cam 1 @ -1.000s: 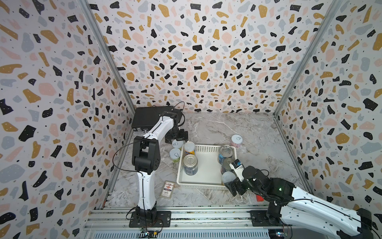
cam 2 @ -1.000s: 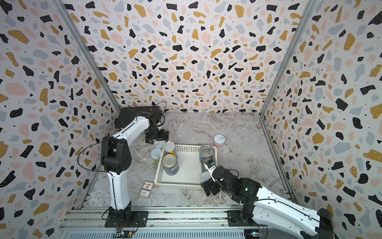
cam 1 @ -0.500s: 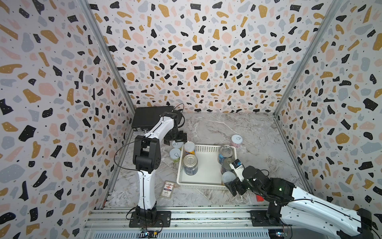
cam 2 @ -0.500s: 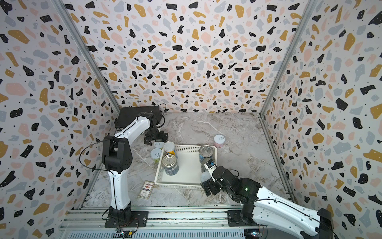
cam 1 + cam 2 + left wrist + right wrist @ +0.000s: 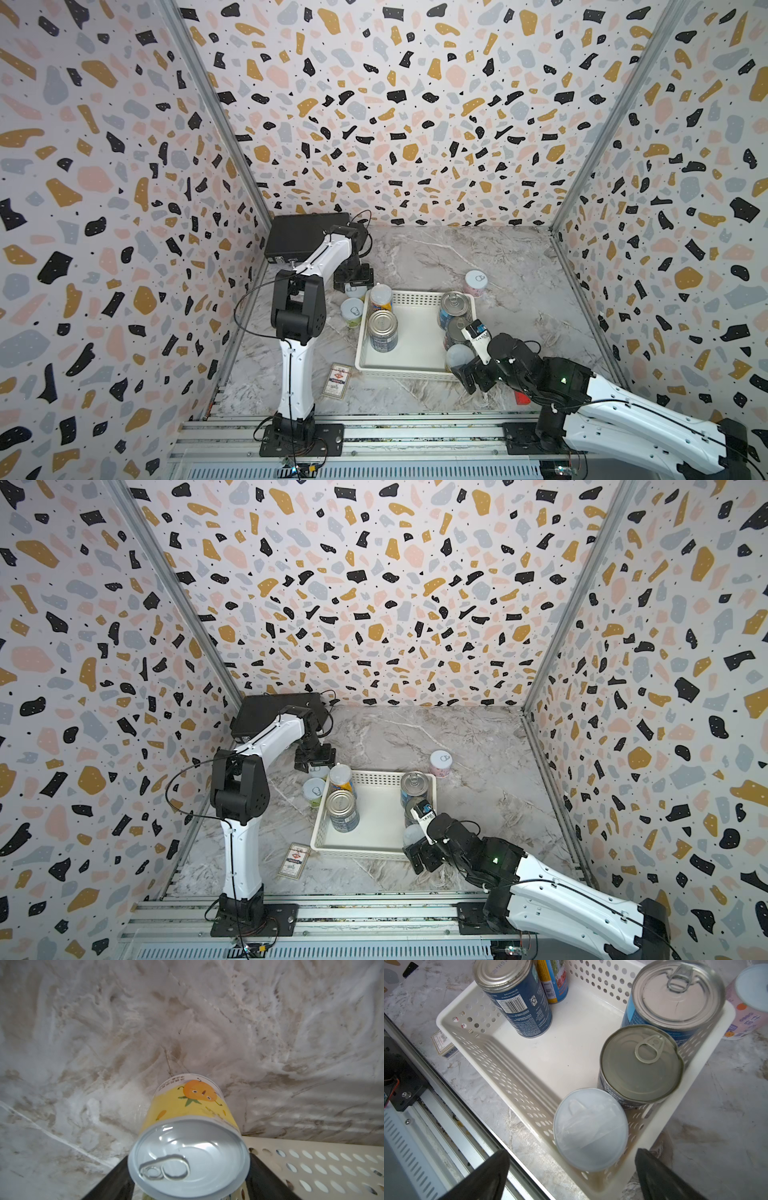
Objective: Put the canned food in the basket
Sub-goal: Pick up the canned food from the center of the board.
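Outside basket [image 5: 415,296] 11 o'clock corner, left tool [image 5: 353,284] grips yellow can [image 5: 188,1105], lift-in judged next; right tool [image 5: 471,372] wide open, empty.

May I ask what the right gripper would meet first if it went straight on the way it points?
Probably the pale-topped can in a corner of the basket, just ahead of the open right gripper; exact depth is unclear.

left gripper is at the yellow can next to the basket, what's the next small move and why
Probably lift the yellow can straight up. In the left wrist view the fingers of the left gripper look pressed against both its sides, it stands on the table, and the basket wall is beside it, so it must clear the rim.
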Controlling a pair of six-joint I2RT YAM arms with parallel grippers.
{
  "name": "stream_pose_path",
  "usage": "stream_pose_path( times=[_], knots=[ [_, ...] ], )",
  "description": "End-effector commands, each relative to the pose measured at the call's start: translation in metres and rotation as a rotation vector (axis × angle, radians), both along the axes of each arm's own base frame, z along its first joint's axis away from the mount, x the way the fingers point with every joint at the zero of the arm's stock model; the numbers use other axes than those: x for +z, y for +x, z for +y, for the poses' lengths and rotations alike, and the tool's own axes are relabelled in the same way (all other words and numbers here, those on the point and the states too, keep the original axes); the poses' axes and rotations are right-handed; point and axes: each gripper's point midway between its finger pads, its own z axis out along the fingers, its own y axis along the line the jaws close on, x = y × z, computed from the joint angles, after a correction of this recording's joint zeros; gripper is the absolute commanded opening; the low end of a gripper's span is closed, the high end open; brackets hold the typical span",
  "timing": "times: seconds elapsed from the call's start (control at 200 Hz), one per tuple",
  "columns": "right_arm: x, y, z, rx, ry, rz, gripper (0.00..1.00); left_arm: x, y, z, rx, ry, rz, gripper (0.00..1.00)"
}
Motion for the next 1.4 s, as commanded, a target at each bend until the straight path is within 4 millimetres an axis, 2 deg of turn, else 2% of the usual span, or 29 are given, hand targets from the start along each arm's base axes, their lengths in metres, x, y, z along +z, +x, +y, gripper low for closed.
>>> stream_pose_path(
  times=[0.0, 0.13, 0.22, 0.481, 0.676, 0.796, 1.011, 1.166, 1.251, 1.396],
  knots=[
    [0.004, 0.002, -0.003, -0.019, 0.005, -0.009, 1.00, -0.004, -0.006, 0.004, -0.005, 0.018, 0.045, 0.74],
    [0.003, 0.002, -0.003, -0.019, 0.001, -0.007, 1.00, 0.000, -0.004, 0.009, 0.003, 0.036, 0.037, 0.62],
    [0.003, 0.002, -0.003, -0.020, 0.001, -0.008, 1.00, 0.012, -0.002, 0.016, 0.013, 0.055, 0.008, 0.56],
    [0.004, 0.003, -0.005, -0.027, -0.002, -0.013, 1.00, 0.080, 0.002, 0.034, 0.031, 0.085, -0.177, 0.51],
    [0.004, 0.003, -0.006, -0.030, -0.003, -0.017, 1.00, 0.113, -0.012, 0.039, 0.035, 0.048, -0.261, 0.50],
    [0.005, 0.003, -0.007, -0.036, -0.002, -0.020, 1.00, 0.131, -0.025, 0.041, 0.035, 0.040, -0.300, 0.50],
    [0.007, 0.005, -0.012, -0.052, -0.001, -0.036, 1.00, 0.175, -0.052, 0.036, -0.003, 0.036, -0.427, 0.50],
    [0.008, 0.006, -0.013, -0.061, -0.003, -0.042, 1.00, 0.204, -0.085, 0.016, -0.075, -0.020, -0.536, 0.50],
    [0.008, 0.006, -0.014, -0.065, -0.008, -0.044, 1.00, 0.212, -0.106, 0.009, -0.112, -0.037, -0.586, 0.50],
    [0.009, 0.008, -0.016, -0.073, -0.013, -0.051, 1.00, 0.210, -0.142, -0.006, -0.181, -0.073, -0.606, 0.51]
  ],
)
